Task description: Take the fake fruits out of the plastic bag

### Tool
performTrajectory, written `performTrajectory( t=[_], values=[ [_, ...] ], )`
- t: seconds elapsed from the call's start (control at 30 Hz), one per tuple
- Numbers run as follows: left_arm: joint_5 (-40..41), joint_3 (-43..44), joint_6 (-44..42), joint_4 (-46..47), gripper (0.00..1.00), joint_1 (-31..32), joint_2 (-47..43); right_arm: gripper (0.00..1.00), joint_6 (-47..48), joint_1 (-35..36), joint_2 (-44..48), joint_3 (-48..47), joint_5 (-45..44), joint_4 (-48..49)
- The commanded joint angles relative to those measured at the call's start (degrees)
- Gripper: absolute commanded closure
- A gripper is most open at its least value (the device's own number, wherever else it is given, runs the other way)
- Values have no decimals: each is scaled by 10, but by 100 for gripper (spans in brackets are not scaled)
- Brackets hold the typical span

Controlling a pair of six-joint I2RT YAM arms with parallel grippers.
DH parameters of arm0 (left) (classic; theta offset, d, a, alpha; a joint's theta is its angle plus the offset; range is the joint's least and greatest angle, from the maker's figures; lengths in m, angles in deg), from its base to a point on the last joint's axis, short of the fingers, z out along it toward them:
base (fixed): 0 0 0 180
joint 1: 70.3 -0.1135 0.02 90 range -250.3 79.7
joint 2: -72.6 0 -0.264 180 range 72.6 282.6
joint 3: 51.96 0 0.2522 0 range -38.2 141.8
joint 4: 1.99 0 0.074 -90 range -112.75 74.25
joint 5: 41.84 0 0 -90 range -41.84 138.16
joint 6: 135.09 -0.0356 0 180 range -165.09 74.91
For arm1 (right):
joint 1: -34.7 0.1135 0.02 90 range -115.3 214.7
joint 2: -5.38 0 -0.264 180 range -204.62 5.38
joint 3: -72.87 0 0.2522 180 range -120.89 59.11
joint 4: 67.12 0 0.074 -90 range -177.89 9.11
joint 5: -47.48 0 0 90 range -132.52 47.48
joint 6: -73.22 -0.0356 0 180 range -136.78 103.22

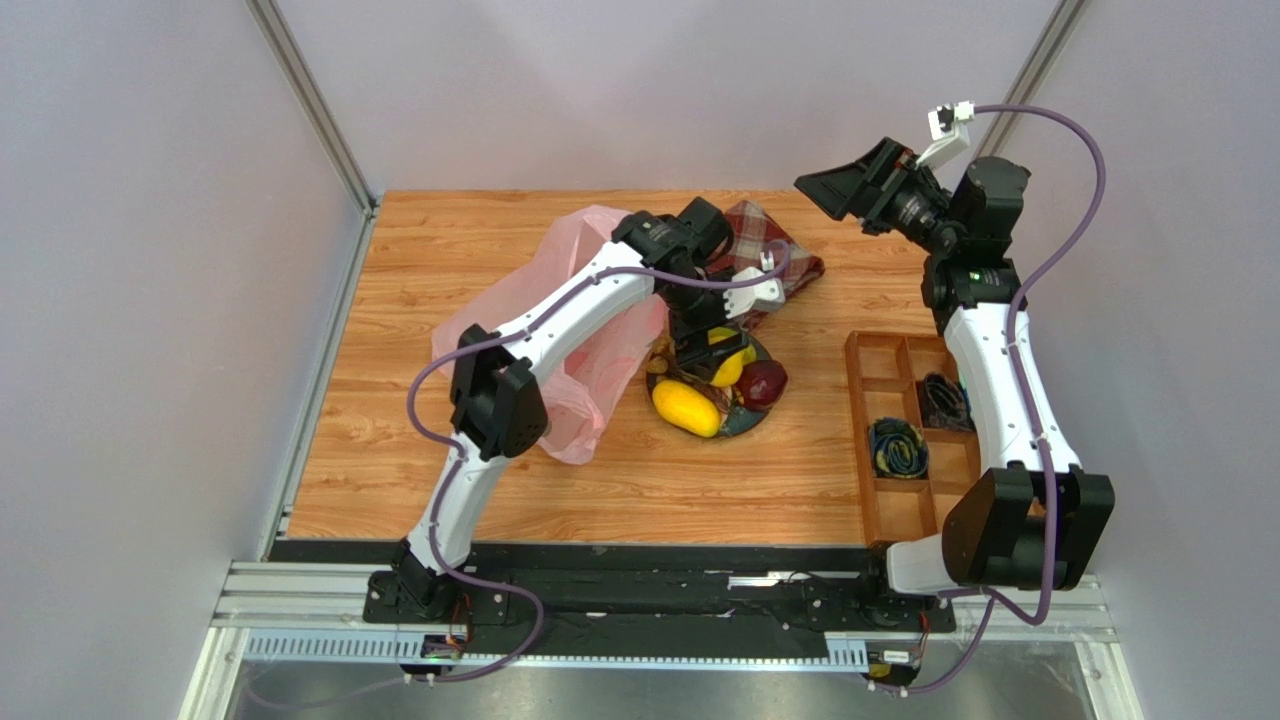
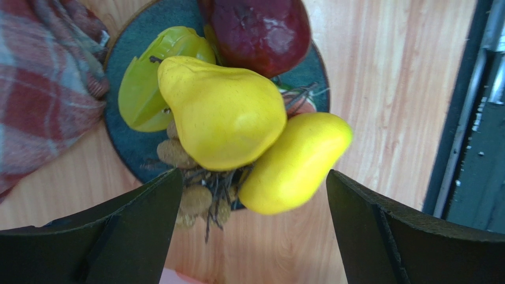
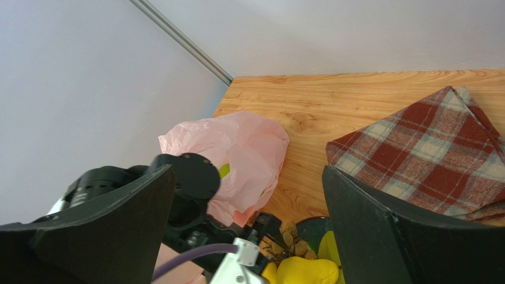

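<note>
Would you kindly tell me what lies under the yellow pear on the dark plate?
The yellow pear overlaps a green fruit, an elongated yellow fruit and a brownish grape bunch on the dark plate. Whatever sits directly beneath it is hidden.

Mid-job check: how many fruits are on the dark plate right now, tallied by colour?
Yellow: 2, pear and elongated fruit
Green: 1, green fruit
Dark red: 1, apple
Brownish: 1, grape bunch
Pink-red: 1, slice, mostly hidden
Total: 6 on the plate
</note>
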Motion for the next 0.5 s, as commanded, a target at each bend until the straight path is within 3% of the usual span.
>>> performTrajectory(
  t=[0.0, 0.23, 0.4, 0.47],
  values=[
    [-4, 9, 17, -38, 1, -2, -126, 2, -3, -3, 17, -3, 5, 25],
    [16, -143, 84, -26, 4, -28, -280, 2, 12, 16, -9, -17, 46, 39],
    [52, -266, 74, -34, 13, -59, -359, 0, 241, 108, 1, -60, 58, -91],
    [60, -308, 70, -28, 14, -78, -379, 0, 262, 142, 1, -58, 57, -101]
  ],
)
